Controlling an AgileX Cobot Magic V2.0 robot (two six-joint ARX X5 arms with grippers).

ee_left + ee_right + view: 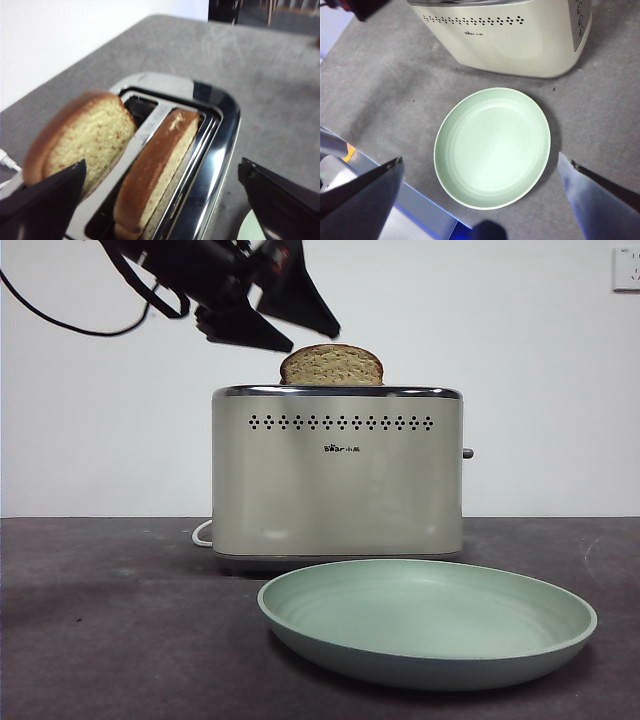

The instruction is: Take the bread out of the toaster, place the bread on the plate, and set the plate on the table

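Bread (pixel 331 366) stands in the toaster (pixel 337 480) at frame centre, dome above the chrome rim; left gripper (pixel 268 322), jaws wide apart and empty, hangs upper left, touching nothing; right gripper (pixel 480 175), jaws spread, hovers over the plate (pixel 492 147).

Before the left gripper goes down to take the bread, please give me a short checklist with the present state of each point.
1. Left gripper open: ok, jaws stand wide apart.
2. Left gripper above the toaster: ok, at its upper left in the front view, touching nothing.
3. Bread reachable: ok, it rises from its slot; a second slice sits in the other slot.
4. Plate ready: ok, empty, on the table before the toaster.
5. Right gripper out of the way: ok, open above the plate.
6. Jaws centred on the bread: cannot tell.
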